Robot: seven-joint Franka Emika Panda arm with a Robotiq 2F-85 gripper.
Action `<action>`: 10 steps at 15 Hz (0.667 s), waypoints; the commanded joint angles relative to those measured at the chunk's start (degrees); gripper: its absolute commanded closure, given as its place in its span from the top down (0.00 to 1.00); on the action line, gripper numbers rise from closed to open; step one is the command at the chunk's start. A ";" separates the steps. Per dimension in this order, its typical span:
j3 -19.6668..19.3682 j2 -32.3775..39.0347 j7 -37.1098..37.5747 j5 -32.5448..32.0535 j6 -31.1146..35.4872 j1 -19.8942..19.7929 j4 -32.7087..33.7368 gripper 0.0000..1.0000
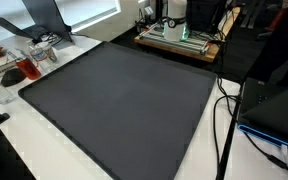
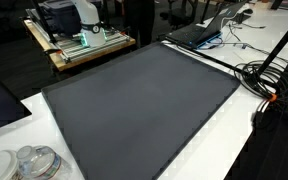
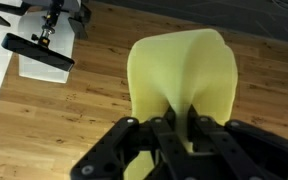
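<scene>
In the wrist view my gripper point(image 3: 182, 113) is shut on a pale yellow cloth point(image 3: 179, 60), pinching a fold of it between the two black fingers. The cloth hangs spread out beyond the fingertips, over a wooden tabletop point(image 3: 74, 110). The gripper and the cloth do not show in either exterior view; only the white robot base point(image 1: 174, 12) point(image 2: 79, 15) is visible, on a wooden board behind the table.
A large dark grey mat point(image 1: 124, 100) point(image 2: 144, 100) covers the white table. Clear containers point(image 1: 29, 65) point(image 2: 34, 162) sit at one corner. A laptop point(image 2: 199, 32) and cables point(image 2: 269, 80) lie along another side. A black stand point(image 3: 44, 50) rests on the floor.
</scene>
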 commanded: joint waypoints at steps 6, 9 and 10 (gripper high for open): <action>0.07 -1.59 1.45 -2.25 -0.10 -1.47 2.16 0.42; 0.10 -2.08 1.29 -2.69 -0.25 -1.66 1.88 0.62; 0.15 -2.23 1.37 -2.88 -0.23 -1.75 1.78 0.70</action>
